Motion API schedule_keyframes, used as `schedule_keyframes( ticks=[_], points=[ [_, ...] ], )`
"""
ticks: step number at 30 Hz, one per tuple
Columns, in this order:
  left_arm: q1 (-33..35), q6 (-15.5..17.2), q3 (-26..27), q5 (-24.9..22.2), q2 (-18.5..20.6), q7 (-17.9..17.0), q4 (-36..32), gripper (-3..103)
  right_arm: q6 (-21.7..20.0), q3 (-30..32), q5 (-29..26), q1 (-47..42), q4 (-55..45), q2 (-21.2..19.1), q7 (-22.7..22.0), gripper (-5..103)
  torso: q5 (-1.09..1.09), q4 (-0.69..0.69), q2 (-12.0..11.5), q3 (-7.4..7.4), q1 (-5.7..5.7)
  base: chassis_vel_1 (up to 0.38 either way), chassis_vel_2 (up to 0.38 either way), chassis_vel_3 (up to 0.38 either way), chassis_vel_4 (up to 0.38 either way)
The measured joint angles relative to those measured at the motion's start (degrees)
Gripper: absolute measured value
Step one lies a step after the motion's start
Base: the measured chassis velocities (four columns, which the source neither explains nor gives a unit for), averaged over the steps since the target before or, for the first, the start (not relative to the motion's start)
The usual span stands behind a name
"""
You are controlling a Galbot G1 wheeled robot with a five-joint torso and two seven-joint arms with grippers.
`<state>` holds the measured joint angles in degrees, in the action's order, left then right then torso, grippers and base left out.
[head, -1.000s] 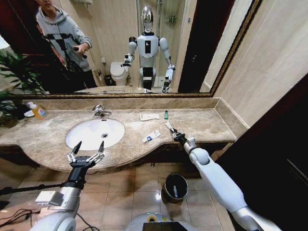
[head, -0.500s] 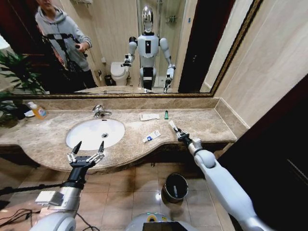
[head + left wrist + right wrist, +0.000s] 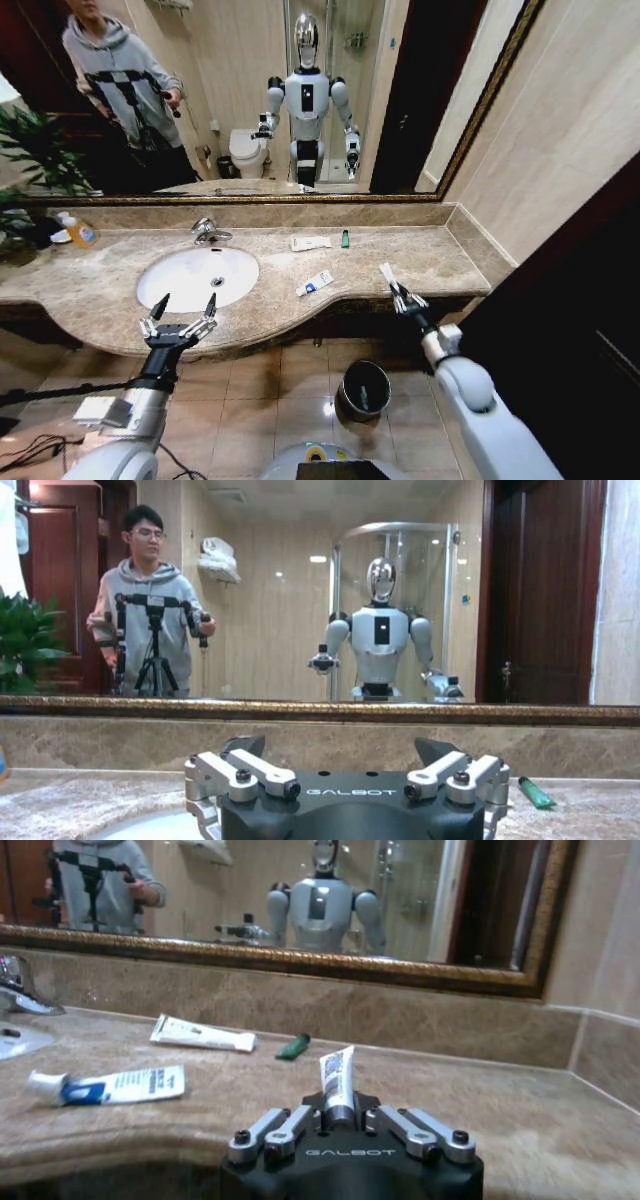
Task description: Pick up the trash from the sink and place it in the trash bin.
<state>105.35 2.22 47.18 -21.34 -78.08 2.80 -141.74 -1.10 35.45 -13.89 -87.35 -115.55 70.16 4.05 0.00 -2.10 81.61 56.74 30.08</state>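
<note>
The right pincer point(image 3: 399, 293) is closed on a small white tube point(image 3: 387, 272), which stands up out of its jaws with the long axis about upright and the flat white end on top. It hangs over the front edge of the bench point(image 3: 440, 255), at the right end. The trash bin point(image 3: 364, 389) stands on the floor, below the pincer and toward the robot's left, so I judge that the carry must go down and inward. The right arm is clearly the nearer one. The left pincer point(image 3: 178, 318) waits wide open before the sink point(image 3: 197, 276). A second tube point(image 3: 315, 283), a flat packet point(image 3: 310, 242) and a green piece point(image 3: 345, 238) lie on the bench, not in the basin
</note>
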Motion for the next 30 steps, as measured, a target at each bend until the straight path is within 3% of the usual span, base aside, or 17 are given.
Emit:
schedule_keyframes(
  ticks=[3, 13, 24, 30],
  points=[
    [0.0, 0.0, 0.0, 0.0, 0.0, 0.0, 0.0, 100, 2.7, 1.06, 3.25, -5.23, -1.46, 4.42, 0.3, 18, 0.0, -0.01, 0.0, 0.0, 0.0, 0.0, 0.0, 0.0, 0.0],
    [0.0, 0.0, 0.0, 0.0, 0.0, 0.0, 0.0, 100, 7.27, 1.52, 7.49, -10.83, 1.74, 10.08, 1.04, 18, 0.0, -0.01, 0.0, 0.0, 0.0, 0.0, 0.0, 0.0, 0.0],
    [0.0, 0.0, 0.0, 0.0, 0.0, 0.0, 0.0, 100, 8.4, 0.3, 6.14, -9.39, 16.36, 9.99, 3.43, 18, 0.01, -0.01, -0.01, 0.01, 0.01, 0.0, 0.0, 0.0, 0.0],
    [0.0, 0.0, 0.0, 0.0, 0.0, 0.0, 0.0, 100, 8.25, -1.42, 9.11, -3.08, 29.68, 8.57, 4.92, 18, 0.0, -0.01, -0.01, 0.01, 0.01, 0.0, 0.0, 0.0, 0.0]
  ],
)
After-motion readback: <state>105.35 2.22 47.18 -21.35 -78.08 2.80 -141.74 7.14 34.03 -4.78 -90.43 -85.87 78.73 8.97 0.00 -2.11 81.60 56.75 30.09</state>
